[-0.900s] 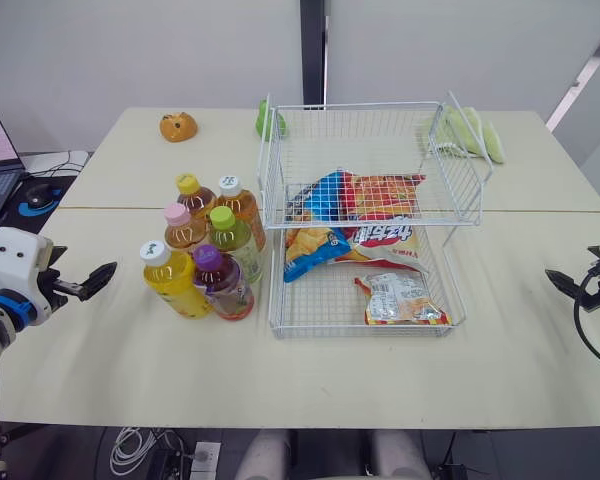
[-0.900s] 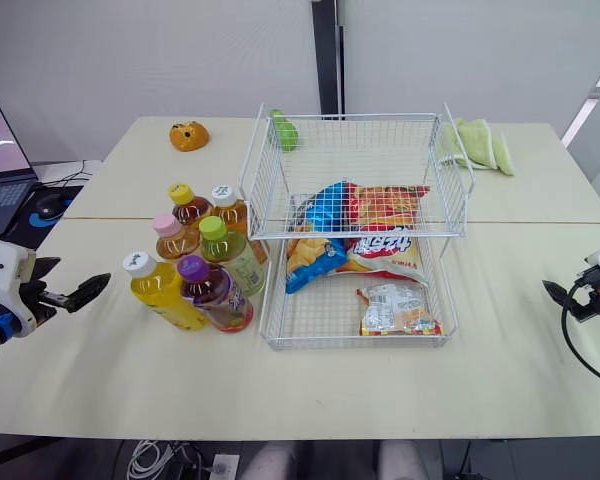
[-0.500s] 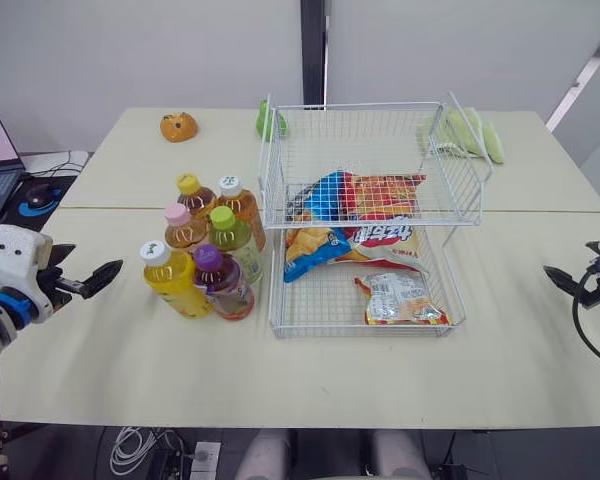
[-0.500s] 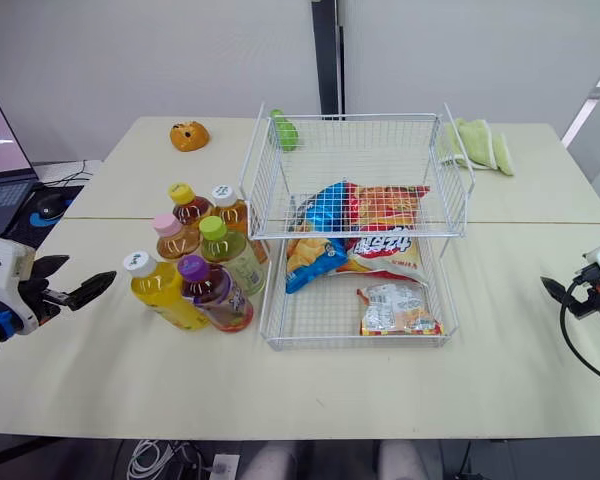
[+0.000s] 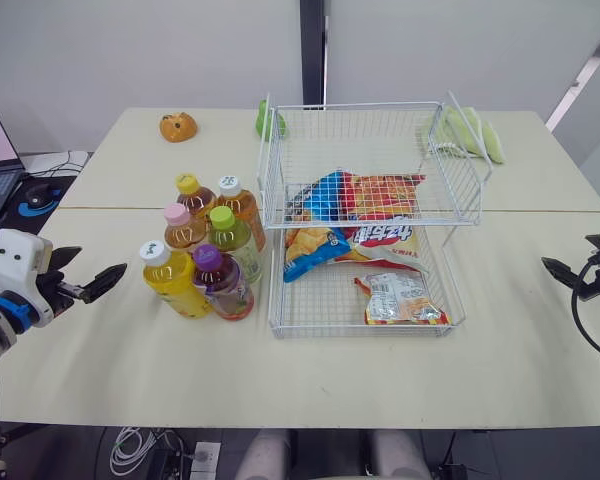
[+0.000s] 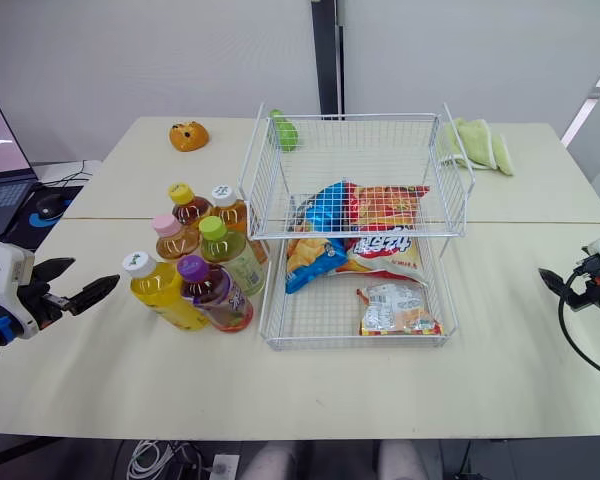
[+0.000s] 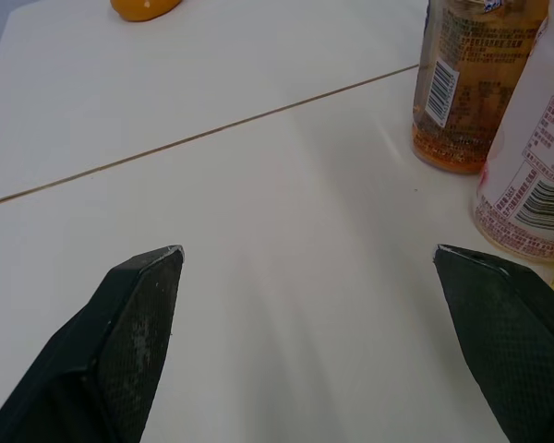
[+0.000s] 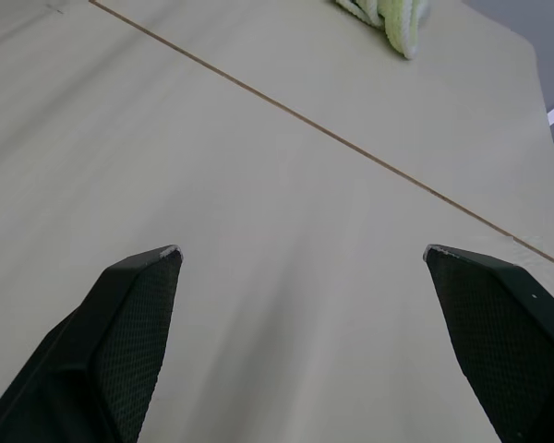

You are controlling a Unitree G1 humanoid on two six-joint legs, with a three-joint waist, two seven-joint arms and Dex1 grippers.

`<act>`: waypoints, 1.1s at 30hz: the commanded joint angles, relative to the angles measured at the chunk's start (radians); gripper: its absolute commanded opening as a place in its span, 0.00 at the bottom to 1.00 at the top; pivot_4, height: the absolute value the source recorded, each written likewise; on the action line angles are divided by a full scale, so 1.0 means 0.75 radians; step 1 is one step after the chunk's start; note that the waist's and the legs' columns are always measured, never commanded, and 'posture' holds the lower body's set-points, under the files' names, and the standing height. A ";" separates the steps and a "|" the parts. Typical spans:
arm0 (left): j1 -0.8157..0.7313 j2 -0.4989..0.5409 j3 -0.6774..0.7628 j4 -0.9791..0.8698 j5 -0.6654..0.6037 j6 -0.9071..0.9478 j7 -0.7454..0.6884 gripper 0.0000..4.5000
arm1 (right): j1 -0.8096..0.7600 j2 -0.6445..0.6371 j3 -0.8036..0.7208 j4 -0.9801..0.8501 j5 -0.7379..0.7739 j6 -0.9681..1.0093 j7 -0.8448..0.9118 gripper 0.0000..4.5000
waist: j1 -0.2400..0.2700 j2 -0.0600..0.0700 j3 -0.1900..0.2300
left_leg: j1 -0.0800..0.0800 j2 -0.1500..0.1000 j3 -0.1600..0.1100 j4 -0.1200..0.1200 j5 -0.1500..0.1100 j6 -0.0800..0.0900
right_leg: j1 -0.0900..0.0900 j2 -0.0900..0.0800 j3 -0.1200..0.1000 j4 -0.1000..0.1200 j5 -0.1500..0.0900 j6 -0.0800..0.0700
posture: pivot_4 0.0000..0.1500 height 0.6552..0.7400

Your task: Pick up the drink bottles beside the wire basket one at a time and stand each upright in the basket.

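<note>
The left gripper (image 5: 98, 266) sits at the table's (image 5: 280, 370) edge, fingers spread wide, holding nothing. Near it, to its right, six drink bottles (image 5: 208, 252) stand upright in a cluster, the yellow bottle (image 5: 170, 282) closest. Just beyond them is the wire basket (image 5: 370, 107) with snack bags (image 5: 365, 195). Far right, well apart, the right gripper (image 8: 300, 249) gapes wide, empty.

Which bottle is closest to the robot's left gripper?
The yellow bottle with the white cap; it stands at the cluster's front-left corner, nearest the left gripper.
</note>
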 commanded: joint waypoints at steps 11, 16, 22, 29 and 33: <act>-0.013 0.039 0.063 -0.069 -0.060 0.053 0.019 1.00 | 0.085 -0.047 -0.195 -0.271 0.095 -0.066 0.039 1.00 | 0.000 0.000 0.000 | 0.000 0.000 -0.001 0.000 0.000 0.000 | 0.000 0.000 0.000 0.000 0.000 0.000 | 1.00 1.00; -0.051 0.058 0.060 -0.066 -0.083 0.090 0.011 1.00 | 0.000 -0.065 -0.422 -0.463 0.450 0.084 0.194 1.00 | -0.001 0.000 0.000 | 0.000 0.000 0.000 0.000 0.000 0.000 | 0.001 0.001 0.000 0.001 0.000 0.000 | 1.00 1.00; -0.048 0.059 0.070 -0.102 -0.107 0.126 0.009 1.00 | -0.252 -0.228 -0.421 -0.739 0.969 0.475 0.266 1.00 | -0.005 0.001 0.000 | 0.000 0.002 0.000 0.000 0.000 0.000 | 0.000 0.001 0.000 0.000 0.000 -0.001 | 1.00 1.00; 0.154 0.044 0.221 -0.322 -0.180 0.228 -0.004 1.00 | -0.607 -0.199 -0.043 -0.840 1.160 0.604 0.383 1.00 | -0.006 0.000 -0.001 | -0.001 0.011 0.003 0.000 0.000 0.000 | -0.002 0.003 0.001 -0.003 0.003 -0.006 | 1.00 1.00; 0.326 0.046 0.378 -0.513 -0.258 0.341 -0.045 1.00 | -0.720 -0.136 0.161 -0.846 1.097 0.597 0.509 1.00 | -0.001 0.000 0.000 | -0.001 0.015 0.002 0.000 -0.001 -0.001 | -0.003 0.006 0.000 -0.004 0.004 -0.008 | 1.00 1.00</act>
